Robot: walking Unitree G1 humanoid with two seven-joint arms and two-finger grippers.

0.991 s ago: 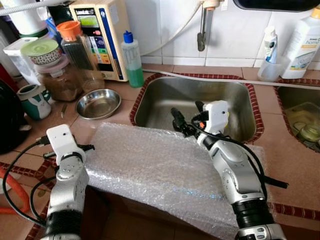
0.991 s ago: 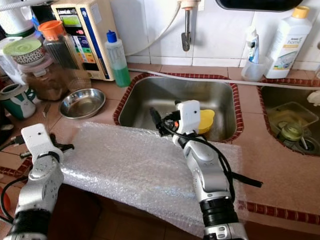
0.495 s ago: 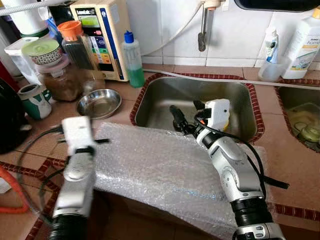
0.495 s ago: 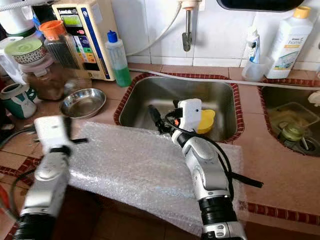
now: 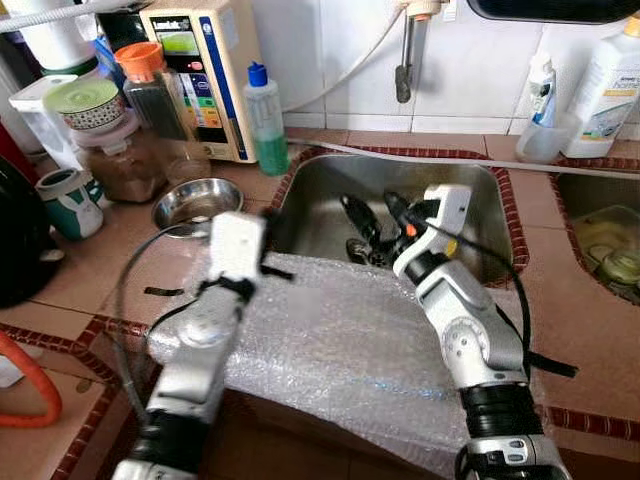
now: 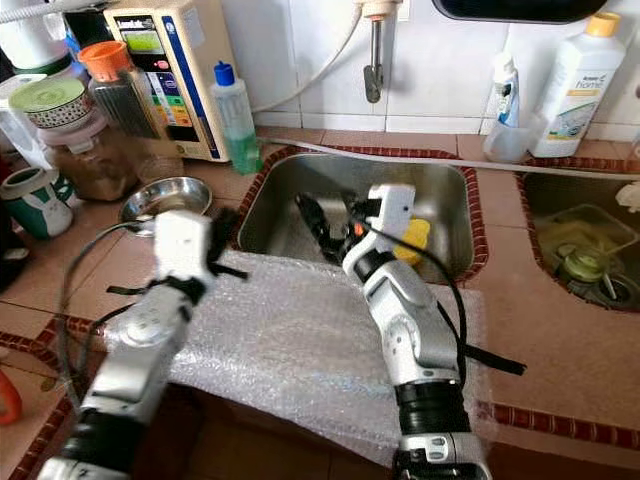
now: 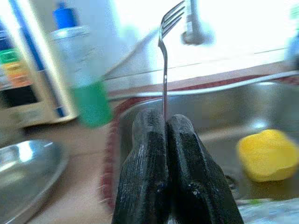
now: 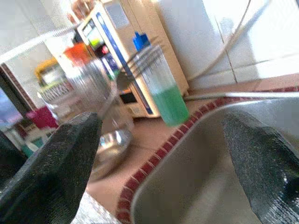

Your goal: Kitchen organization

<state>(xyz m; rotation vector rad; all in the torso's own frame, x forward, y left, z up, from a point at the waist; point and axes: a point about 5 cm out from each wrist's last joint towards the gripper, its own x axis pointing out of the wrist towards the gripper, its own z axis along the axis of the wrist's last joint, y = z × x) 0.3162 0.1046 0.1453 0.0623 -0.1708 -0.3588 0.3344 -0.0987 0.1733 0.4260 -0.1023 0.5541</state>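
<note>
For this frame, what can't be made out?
- Fork handle: left wrist view, hidden between the shut fingers of the left gripper.
- Yellow sponge: right eye view, partly hidden behind the right gripper.
- White bottle top: left eye view, cut off at the edge.
- Dispenser label text: too small.

The two eye views look forward and down from the robot's head onto a tiled counter (image 5: pixel 90 270), taking in the sink (image 5: pixel 330 205), the bubble wrap (image 5: pixel 340 340) at the near edge and the tiled wall behind. They share almost the whole scene; the right eye sits a little to the side, so everything lies further left in it. The left wrist view looks close along its closed fingers (image 7: pixel 154 168) toward the sink's back rim, the green bottle (image 7: pixel 84 88) and the sponge (image 7: pixel 268 154). The right wrist view looks low across the sink's corner toward the same bottle (image 8: pixel 161 91) and the bowl (image 8: pixel 110 149).
</note>
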